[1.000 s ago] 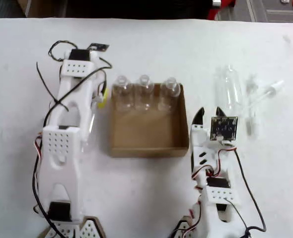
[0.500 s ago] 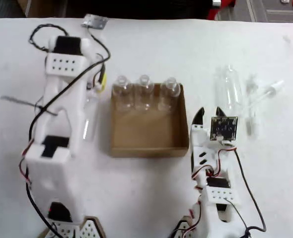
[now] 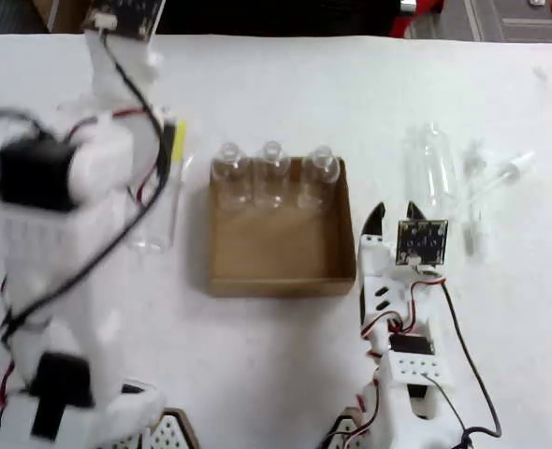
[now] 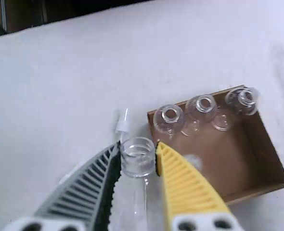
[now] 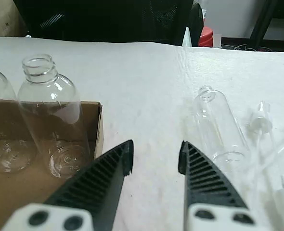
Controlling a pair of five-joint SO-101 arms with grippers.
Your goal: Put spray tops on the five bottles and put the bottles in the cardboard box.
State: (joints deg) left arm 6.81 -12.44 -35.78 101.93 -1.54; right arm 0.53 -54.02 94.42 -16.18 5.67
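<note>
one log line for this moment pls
left jaws: shut on held bottle neck | right jaws: open beside box | box: three uncapped bottles standing | table: loose bottle lying, spray tops beside it

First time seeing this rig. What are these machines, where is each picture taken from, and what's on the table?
Two small robot arms sit side by side at a table. One picture looks down from above. The other two come from a camera on each arm's wrist, showing its own fingers. The left gripper is shut on the neck of a clear bottle, beside the cardboard box. In the box stand three bottles with no spray tops. The right gripper is open and holds nothing. A fifth bottle lies on the table near loose spray tops.
</note>
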